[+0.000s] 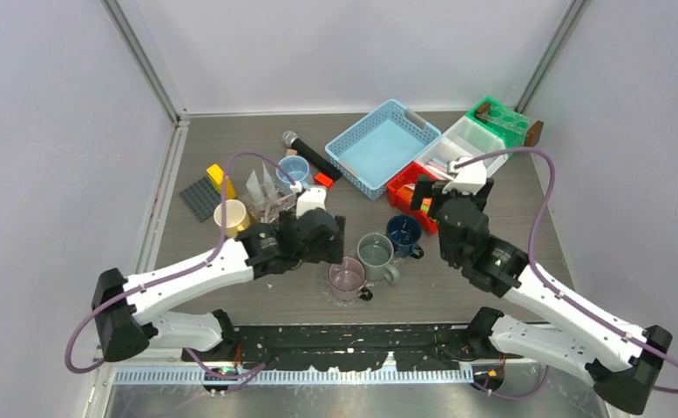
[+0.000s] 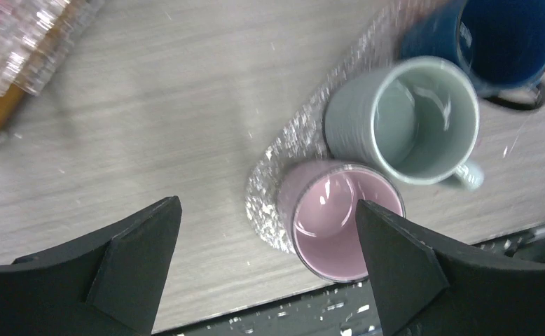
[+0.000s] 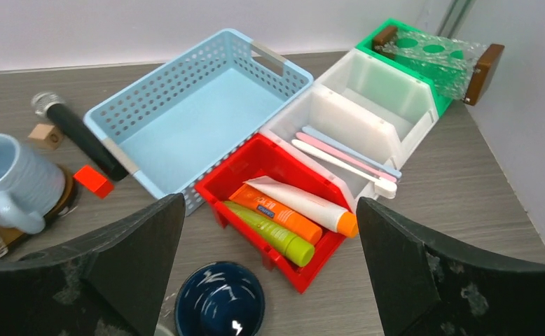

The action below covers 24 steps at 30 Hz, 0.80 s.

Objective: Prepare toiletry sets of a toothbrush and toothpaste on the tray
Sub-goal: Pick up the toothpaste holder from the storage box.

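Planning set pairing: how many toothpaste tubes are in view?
3, side by side in the red bin: white tube with orange cap, orange tube in the middle, green tube nearest the dark blue mug. Another could hide underneath.

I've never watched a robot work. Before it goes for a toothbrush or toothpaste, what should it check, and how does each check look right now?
1. Right gripper open and empty: ok.
2. Left gripper open and empty: ok.
3. Toothpaste tubes lying uncovered in the red bin: ok.
4. Toothbrushes lying uncovered in the white bin: ok.
5. Pink mug and grey mug upright and empty: ok.
6. A finished set on the clear tray: not ok, none visible yet.
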Each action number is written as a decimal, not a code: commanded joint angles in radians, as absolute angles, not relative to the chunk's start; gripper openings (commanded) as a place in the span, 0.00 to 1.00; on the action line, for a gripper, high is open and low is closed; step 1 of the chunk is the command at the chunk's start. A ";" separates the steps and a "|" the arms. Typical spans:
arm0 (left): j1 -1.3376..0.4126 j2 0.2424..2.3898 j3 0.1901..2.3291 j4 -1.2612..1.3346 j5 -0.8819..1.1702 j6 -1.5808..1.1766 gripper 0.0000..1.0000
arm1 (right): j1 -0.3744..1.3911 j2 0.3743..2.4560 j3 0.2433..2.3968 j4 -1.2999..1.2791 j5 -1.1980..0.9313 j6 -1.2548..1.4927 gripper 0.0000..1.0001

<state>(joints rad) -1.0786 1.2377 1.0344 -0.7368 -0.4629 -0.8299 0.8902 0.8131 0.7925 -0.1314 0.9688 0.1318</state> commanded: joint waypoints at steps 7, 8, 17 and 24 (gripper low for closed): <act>-0.736 1.020 1.133 -0.681 -0.411 -0.476 1.00 | 0.521 0.992 0.990 -0.313 0.595 0.343 1.00; -0.702 1.008 1.141 -0.673 -0.398 -0.448 1.00 | 0.479 1.019 1.008 -0.314 0.584 0.352 1.00; -0.488 0.937 1.146 -0.577 -0.346 -0.216 1.00 | 0.188 1.254 1.220 -0.336 0.595 0.379 0.96; -0.453 0.877 1.135 -0.577 -0.429 -0.131 1.00 | -0.029 1.544 1.435 -0.326 0.680 0.380 0.91</act>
